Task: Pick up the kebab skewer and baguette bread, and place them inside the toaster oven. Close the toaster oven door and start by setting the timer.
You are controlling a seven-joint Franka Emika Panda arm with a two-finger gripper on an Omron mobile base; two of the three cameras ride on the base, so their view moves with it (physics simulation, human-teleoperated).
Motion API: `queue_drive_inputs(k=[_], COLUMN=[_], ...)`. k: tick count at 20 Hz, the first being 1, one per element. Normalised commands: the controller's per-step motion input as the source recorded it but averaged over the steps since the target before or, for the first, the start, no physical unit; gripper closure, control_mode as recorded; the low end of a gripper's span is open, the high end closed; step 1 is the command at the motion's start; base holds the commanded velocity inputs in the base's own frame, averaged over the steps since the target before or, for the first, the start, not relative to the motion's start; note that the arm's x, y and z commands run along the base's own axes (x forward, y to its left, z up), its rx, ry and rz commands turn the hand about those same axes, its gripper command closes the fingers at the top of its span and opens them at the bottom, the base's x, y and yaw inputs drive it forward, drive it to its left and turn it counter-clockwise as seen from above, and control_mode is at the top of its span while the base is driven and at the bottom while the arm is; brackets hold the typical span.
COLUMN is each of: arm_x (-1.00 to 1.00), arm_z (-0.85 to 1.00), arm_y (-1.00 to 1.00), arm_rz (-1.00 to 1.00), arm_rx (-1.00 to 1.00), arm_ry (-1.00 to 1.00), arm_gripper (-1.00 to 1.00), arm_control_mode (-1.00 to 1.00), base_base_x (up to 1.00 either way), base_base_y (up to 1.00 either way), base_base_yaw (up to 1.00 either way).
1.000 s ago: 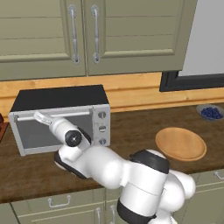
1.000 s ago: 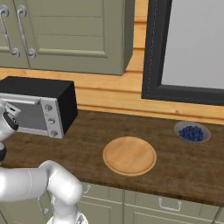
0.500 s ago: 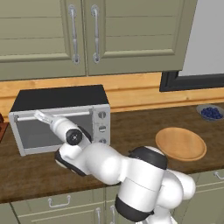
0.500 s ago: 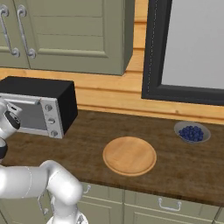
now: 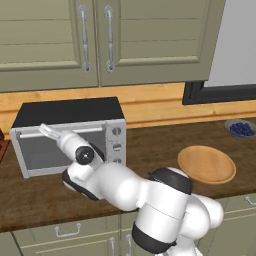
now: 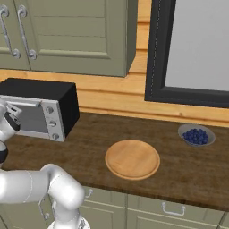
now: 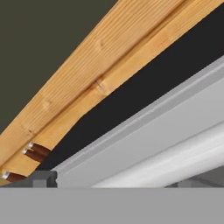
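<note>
With its jaws spread wide and holding nothing, the gripper sits at the door's bar handle, at about ten o'clock from the arm's base, likely to work the door. That door looks shut on the toaster oven. I can't spot the skewer or bread.

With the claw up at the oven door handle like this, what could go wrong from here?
1. The open claw sits at the top left of the toaster oven door, near the end of the handle; it may slip off.
2. The toaster oven stands loose on the counter; a hard tug may drag it forward.
3. The wooden plate looks bare, with no food visible.
</note>
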Motion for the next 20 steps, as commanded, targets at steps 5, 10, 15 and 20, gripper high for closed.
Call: queue_drive_inputs(k=[5, 10, 15, 20], arm_x=[0.00, -0.11, -0.26, -0.48], arm_z=[0.10, 0.01, 0.05, 0.14], arm_y=[0.00, 0.00, -0.17, -0.44], arm_rz=[-0.01, 0.00, 0.00, 0.00], arm_rx=[0.00, 0.00, 0.00, 0.00], arm_ry=[0.00, 0.00, 0.00, 0.00], arm_gripper=[-1.00, -1.00, -1.00, -1.00], arm_control_mode=[-1.00, -1.00, -1.00, -1.00], base_base_x=[0.00, 0.00, 0.00, 0.00], base_base_y=[0.00, 0.00, 0.00, 0.00], base_base_yaw=[0.00, 0.00, 0.00, 0.00])
